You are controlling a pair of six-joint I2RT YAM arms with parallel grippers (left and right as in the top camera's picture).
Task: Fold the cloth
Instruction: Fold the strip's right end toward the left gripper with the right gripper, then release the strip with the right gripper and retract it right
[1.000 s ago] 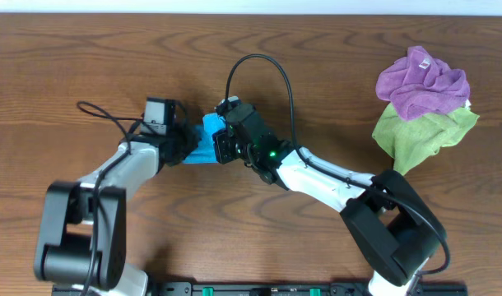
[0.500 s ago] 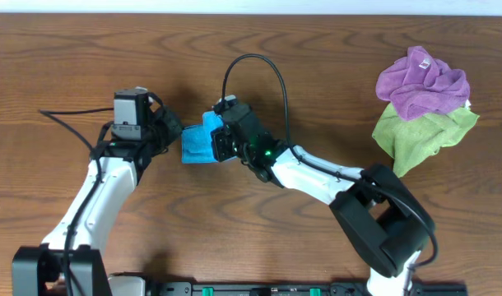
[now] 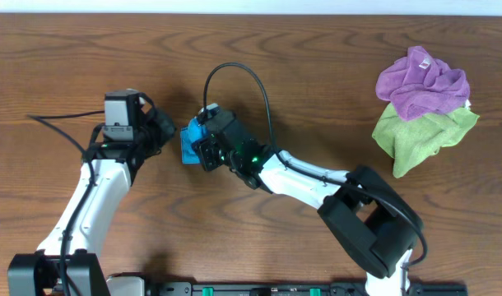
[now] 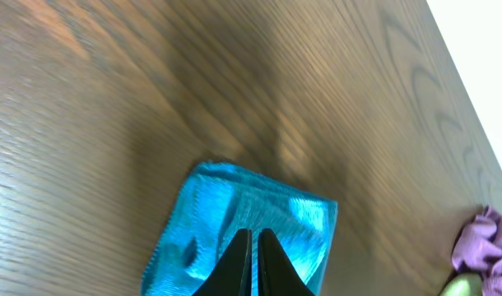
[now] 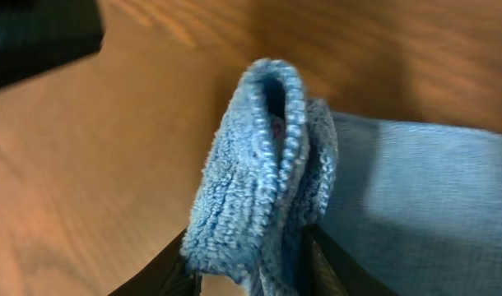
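Observation:
The sky-blue cloth (image 3: 188,141) lies folded small on the table left of centre, mostly covered by my right gripper. My right gripper (image 3: 203,145) is opening around a bunched fold of the cloth, which bulges up between its fingers in the right wrist view (image 5: 263,156). My left gripper (image 3: 169,133) is shut and empty, just left of the cloth and apart from it. In the left wrist view its closed fingertips (image 4: 255,247) show in front of the folded cloth (image 4: 218,210).
A purple cloth (image 3: 421,78) lies crumpled on a light green cloth (image 3: 416,136) at the far right of the wooden table (image 3: 317,66). The purple cloth also shows at the left wrist view's lower right (image 4: 481,242).
My left arm has drawn back to the left, away from the cloth. My right gripper has moved left with the fold, and less of the cloth shows.

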